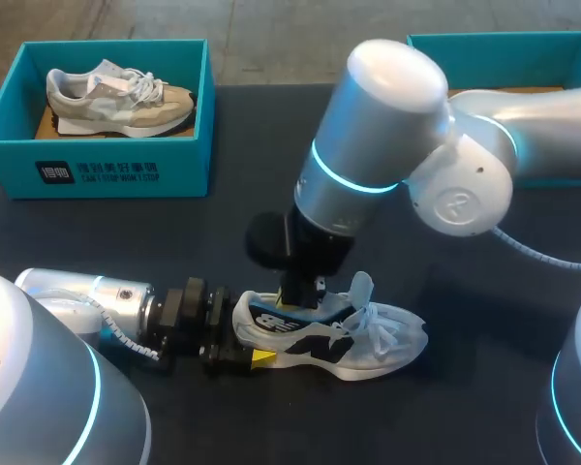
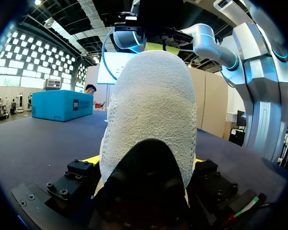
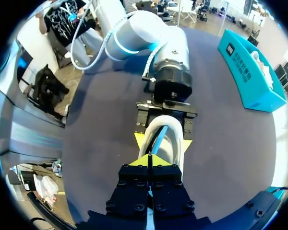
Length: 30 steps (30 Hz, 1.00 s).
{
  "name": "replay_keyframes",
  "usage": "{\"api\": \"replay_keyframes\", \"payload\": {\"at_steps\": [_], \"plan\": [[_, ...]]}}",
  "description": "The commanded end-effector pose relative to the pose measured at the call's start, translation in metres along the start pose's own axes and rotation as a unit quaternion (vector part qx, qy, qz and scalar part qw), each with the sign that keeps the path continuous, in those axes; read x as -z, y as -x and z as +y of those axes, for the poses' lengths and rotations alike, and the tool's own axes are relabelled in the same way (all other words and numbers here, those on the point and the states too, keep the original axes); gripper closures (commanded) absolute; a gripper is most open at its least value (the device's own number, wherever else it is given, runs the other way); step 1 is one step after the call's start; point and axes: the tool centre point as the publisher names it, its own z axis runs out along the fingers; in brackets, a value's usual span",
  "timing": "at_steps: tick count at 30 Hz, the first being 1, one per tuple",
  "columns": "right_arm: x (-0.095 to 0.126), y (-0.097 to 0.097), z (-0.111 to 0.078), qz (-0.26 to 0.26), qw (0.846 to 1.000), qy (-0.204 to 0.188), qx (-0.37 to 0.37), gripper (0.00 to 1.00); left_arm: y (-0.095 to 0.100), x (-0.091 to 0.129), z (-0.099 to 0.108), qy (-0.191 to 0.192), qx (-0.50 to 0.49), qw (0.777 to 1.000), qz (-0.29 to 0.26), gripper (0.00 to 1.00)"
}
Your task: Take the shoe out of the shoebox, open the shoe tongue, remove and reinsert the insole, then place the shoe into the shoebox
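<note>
The shoe [image 1: 368,334] lies on the table [image 1: 223,232] with bare surface all round it, well apart from the boxes [image 1: 126,174] beyond it. The left gripper [image 3: 162,141] clamps its heel. Over its opening, the right gripper [image 3: 149,162] has its tips pressed together; whether they pinch anything is hidden.

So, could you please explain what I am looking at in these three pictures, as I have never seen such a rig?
This is a two-armed robot at a table. One camera looks down from above; the other two sit on the wrists. The left gripper is shut on the heel of a white and black shoe. The right gripper pinches a thin dark strip from inside it, probably the insole. A teal shoebox holds a beige shoe; a second teal box stands opposite.
</note>
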Motion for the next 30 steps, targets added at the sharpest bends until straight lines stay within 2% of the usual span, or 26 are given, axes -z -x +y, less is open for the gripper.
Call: {"api": "replay_keyframes", "payload": {"at_steps": [1,5,20,26,30], "plan": [[0.027,-0.01,-0.013,-0.015,1.0,0.003,-0.001,1.0,-0.001,-0.001,0.005,0.001,0.001,1.0,-0.001,1.0],[0.037,-0.009,-0.014,-0.018,1.0,-0.016,-0.001,1.0,-0.001,-0.001,0.005,0.001,0.001,1.0,-0.001,1.0],[0.037,-0.009,-0.014,-0.018,1.0,-0.016,-0.001,1.0,-0.001,-0.001,0.005,0.001,0.001,1.0,-0.001,1.0],[0.043,-0.007,-0.006,-0.014,1.0,0.003,-0.018,1.0,-0.001,-0.001,0.005,0.001,0.001,1.0,-0.001,1.0],[0.036,-0.005,0.005,0.009,1.0,0.018,-0.014,1.0,-0.001,-0.001,0.005,0.001,0.001,1.0,-0.001,1.0]]}}
